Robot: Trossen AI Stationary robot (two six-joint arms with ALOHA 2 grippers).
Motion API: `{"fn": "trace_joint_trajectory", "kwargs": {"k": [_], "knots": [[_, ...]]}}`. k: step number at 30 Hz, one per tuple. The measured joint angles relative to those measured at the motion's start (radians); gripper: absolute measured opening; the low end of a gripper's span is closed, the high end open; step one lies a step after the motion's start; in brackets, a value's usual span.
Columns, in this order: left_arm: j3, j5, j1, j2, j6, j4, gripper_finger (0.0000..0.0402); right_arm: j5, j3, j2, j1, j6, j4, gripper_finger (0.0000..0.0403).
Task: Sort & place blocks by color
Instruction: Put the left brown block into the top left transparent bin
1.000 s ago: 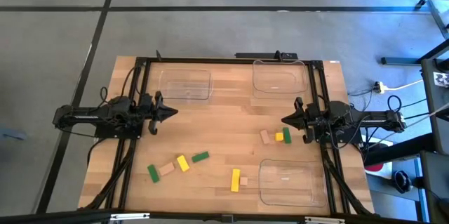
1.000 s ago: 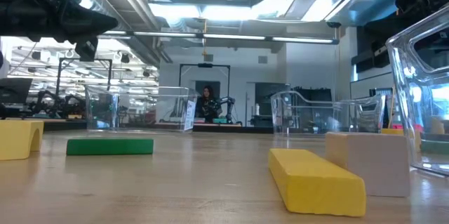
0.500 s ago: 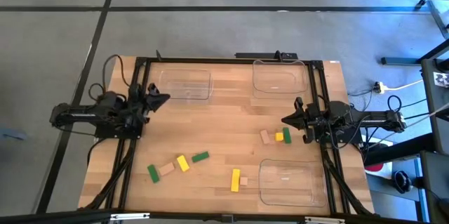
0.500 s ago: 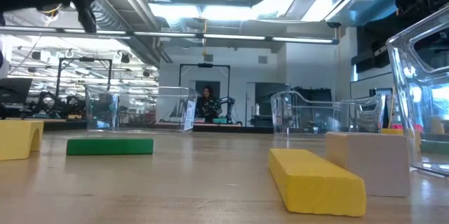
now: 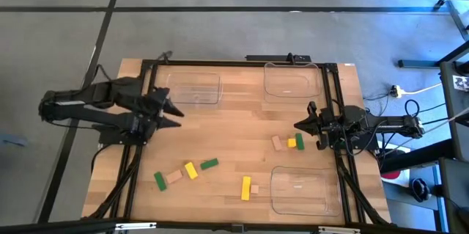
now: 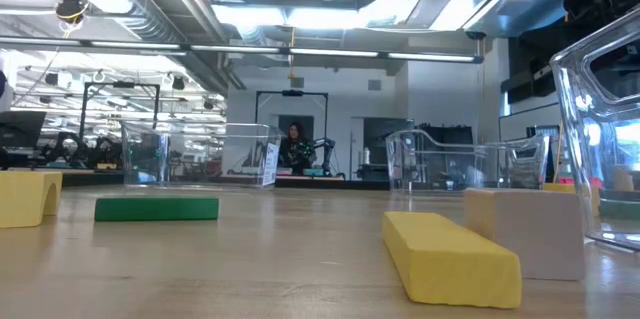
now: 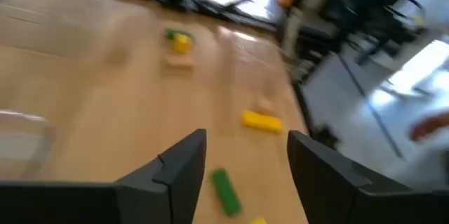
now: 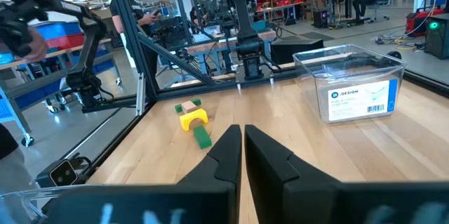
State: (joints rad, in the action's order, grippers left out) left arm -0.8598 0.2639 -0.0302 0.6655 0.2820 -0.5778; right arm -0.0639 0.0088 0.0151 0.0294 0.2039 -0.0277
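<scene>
Left gripper: jaws apart, nothing between them, above wooden bench. Green block lies on bench just beyond jaws. Yellow bar further out, w/ tan block near it. Far end: yellow block touching green piece, tan block beside. View blurred.

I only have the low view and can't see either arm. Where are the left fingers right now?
Observer: The left gripper hangs above bare table, beside a clear tray. Its fingers are open and empty.
Operator: And the right?
Observer: The right gripper is shut and empty, close to a tan block, a yellow block and a green block.
Operator: Any blocks in trays?
Observer: None that I can see; all nine lie on the table.
</scene>
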Motion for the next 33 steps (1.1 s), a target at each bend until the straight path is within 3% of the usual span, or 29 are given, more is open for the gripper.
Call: {"fn": "trace_joint_trajectory", "kwargs": {"k": [3, 7, 13, 19, 26, 29, 33], "knots": [[-0.013, 0.035, 0.001, 0.033, -0.011, 0.041, 0.0199, 0.000, 0.000, 0.000, 0.000, 0.000, 0.000, 0.0023], [-0.016, -0.027, 0.000, 0.074, 0.040, 0.116, 0.0198, 0.000, 0.000, 0.000, 0.000, 0.000, 0.000, 0.0023], [-0.015, -0.014, 0.047, 0.105, 0.200, -0.030, 0.0197, 0.000, 0.000, 0.000, 0.000, 0.000, 0.000, 0.0023], [-0.052, -0.140, 0.280, 0.190, 0.466, -0.201, 0.0197, 0.000, 0.000, 0.000, 0.000, 0.000, 0.000, 0.0023], [-0.150, -0.324, 0.569, 0.417, 0.795, -0.421, 0.0197, 0.000, 0.000, 0.000, 0.000, 0.000, -0.001, 0.0023], [-0.151, -0.336, 0.640, 0.511, 0.905, -0.416, 0.0199, 0.000, 0.000, 0.000, 0.000, 0.000, -0.002, 0.0023], [-0.151, -0.272, 0.677, 0.631, 0.971, -0.388, 0.0219, 0.000, 0.000, 0.000, 0.000, 0.000, -0.001, 0.0023]]}}
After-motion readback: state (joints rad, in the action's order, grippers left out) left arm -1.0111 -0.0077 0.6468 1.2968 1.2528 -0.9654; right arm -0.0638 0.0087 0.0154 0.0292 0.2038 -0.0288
